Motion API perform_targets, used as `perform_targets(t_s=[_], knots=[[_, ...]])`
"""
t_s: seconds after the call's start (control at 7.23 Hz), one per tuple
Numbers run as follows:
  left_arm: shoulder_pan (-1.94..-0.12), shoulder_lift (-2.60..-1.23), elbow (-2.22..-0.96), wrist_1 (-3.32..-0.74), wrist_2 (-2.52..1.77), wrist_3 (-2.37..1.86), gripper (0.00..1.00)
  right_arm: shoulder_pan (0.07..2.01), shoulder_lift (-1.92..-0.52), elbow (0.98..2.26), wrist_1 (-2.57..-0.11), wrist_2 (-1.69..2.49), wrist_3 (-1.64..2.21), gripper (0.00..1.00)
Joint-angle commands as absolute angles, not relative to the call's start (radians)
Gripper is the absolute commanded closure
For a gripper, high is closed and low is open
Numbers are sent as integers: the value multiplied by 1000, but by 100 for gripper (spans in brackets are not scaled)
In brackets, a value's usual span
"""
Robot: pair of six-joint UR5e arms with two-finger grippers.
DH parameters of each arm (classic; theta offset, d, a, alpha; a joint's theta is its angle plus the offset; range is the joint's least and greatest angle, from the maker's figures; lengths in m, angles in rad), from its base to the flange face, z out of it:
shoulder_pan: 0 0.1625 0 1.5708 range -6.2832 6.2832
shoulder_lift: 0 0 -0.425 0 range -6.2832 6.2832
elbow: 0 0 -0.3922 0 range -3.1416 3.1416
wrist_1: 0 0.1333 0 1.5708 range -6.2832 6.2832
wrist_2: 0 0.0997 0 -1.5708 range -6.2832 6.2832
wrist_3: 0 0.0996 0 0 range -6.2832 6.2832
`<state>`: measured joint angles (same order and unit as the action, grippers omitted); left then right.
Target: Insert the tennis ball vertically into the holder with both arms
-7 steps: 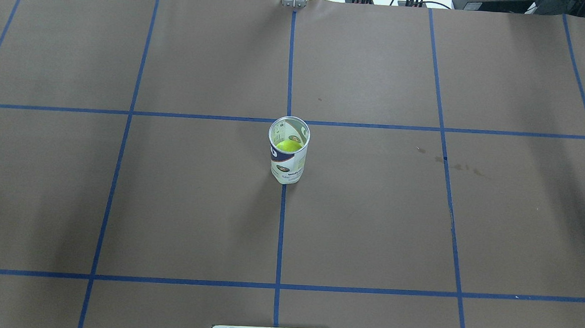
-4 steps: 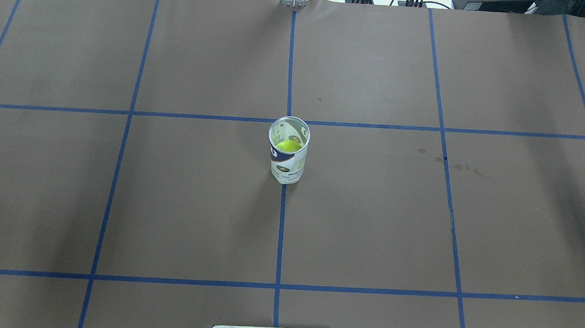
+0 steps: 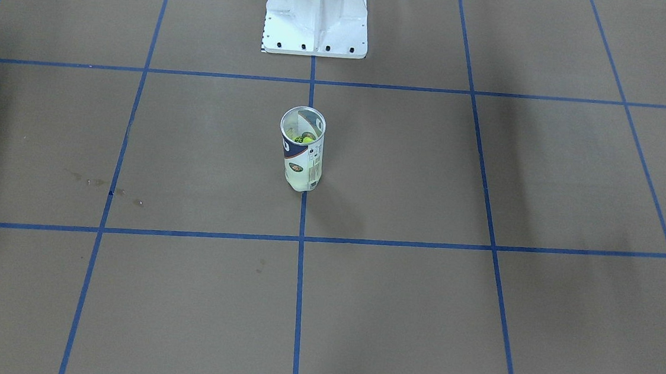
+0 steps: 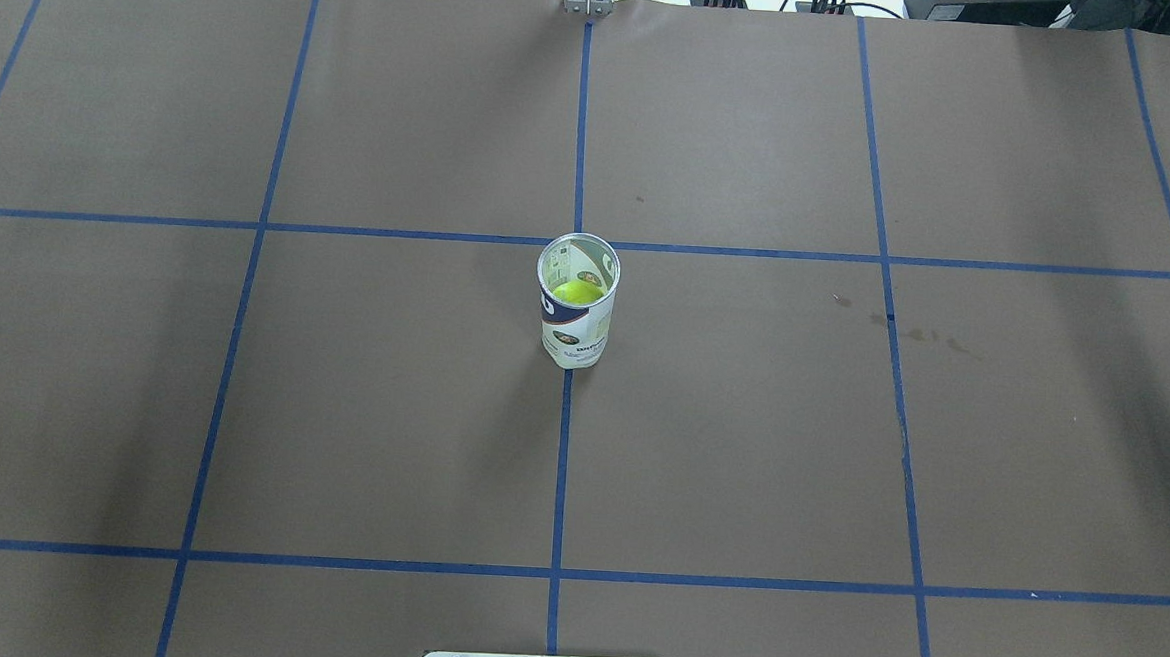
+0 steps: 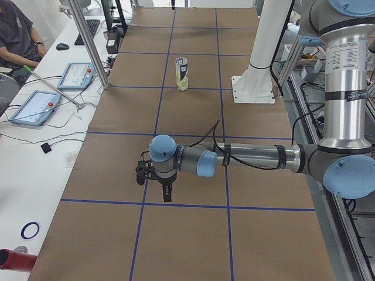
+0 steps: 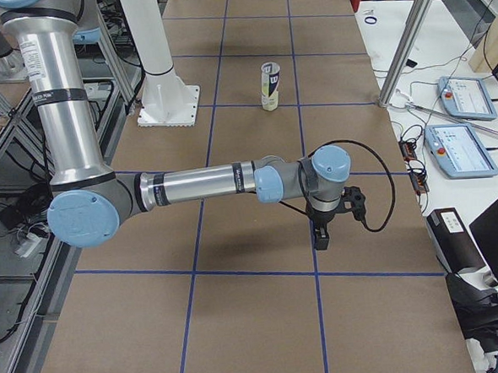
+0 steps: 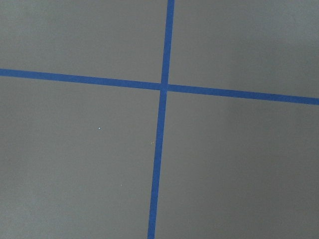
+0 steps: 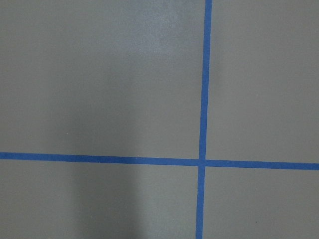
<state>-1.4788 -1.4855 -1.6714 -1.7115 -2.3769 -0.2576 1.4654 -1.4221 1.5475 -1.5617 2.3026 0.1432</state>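
Brown paper [image 4: 740,427] crossed by blue tape lines [image 4: 562,467] covers our table, with a white pedestal [image 3: 316,19] at the robot's edge. At the centre, on a tape line, the holder [image 4: 576,313] stands upright with its mouth open and a yellow-green tennis ball [image 4: 577,292] inside. Our left gripper [image 5: 164,193] and right gripper [image 6: 321,237] hang above the paper toward opposite ends, well apart from the holder. We cannot tell whether their fingers are parted or closed.
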Motion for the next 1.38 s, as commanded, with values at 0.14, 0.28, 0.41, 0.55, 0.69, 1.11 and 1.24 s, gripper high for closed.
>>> perform_targets(t_s=[0.14, 0.28, 0.41, 0.55, 0.69, 1.11, 1.24], knots=[[-1482, -1488, -1661, -1677, -2319, -115, 0, 1447, -1420, 1548, -1581, 2304, 117, 1], [-1483, -1488, -1669, -1596, -2339, -114, 0, 1448, -1420, 1558, -1600, 2307, 117, 1], [-1486, -1479, -1681, -1592, -2345, -103, 0, 1448, -1420, 1583, -1627, 2307, 115, 1], [-1485, -1477, -1678, -1579, -2345, -41, 0, 1448, -1420, 1598, -1659, 2307, 91, 1], [-1499, -1476, -1681, -1578, -2353, -35, 0, 1448, -1424, 1621, -1696, 2307, 78, 1], [-1554, -1477, -1689, -1588, -2424, -20, 0, 1447, -1428, 1628, -1698, 2303, 80, 1], [-1555, -1477, -1686, -1577, -2421, -17, 0, 1447, -1431, 1626, -1698, 2303, 80, 1]])
